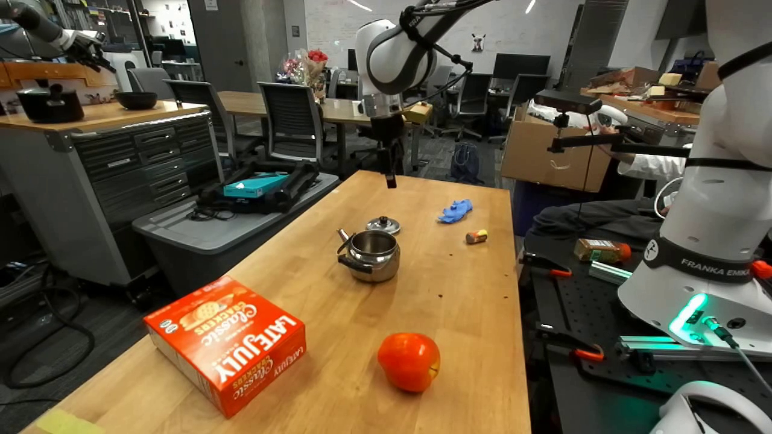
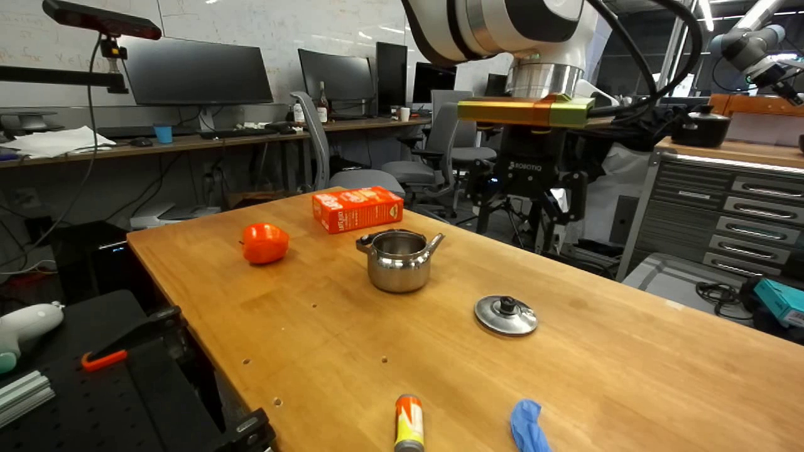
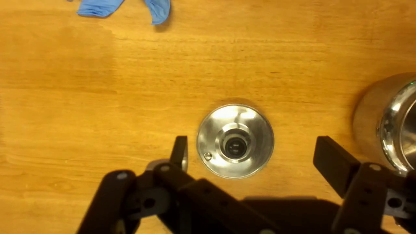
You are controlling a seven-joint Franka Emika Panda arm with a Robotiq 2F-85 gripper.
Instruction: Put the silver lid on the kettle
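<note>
Silver lid [image 2: 510, 321]: likely light, stiff, slick (polished metal); pinch dark knob [image 3: 236, 148]. Hand [image 3: 252, 151] spread wide, grasping nothing.

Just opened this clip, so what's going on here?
A robot arm has its open hand hanging above the wooden table, holding nothing. In the wrist view the silver lid is framed by the hand's opening, so it is probably what gets grasped next. For now the lid lies right side up on the table, beside the kettle and apart from it. The kettle's top is uncovered, so the lid is not yet on.
</note>
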